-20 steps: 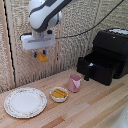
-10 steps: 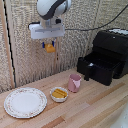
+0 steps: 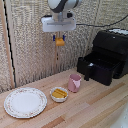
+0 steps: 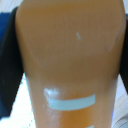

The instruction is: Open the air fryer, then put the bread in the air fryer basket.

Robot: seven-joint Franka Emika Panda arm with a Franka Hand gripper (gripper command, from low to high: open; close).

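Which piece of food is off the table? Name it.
The golden-brown bread, held in the gripper high above the table. The yellow piece lies in the small white bowl.

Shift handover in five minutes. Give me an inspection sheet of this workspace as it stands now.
Surface: wooden table, nothing spilled.
Job's things: air fryer with air fryer basket pulled out; bread held high in the air.
Clutter: pink cup, small white bowl with yellow food, patterned plate.
Grippers: gripper shut on the bread.
Cables: black cable running towards the air fryer.
Surroundings: woven wall behind.
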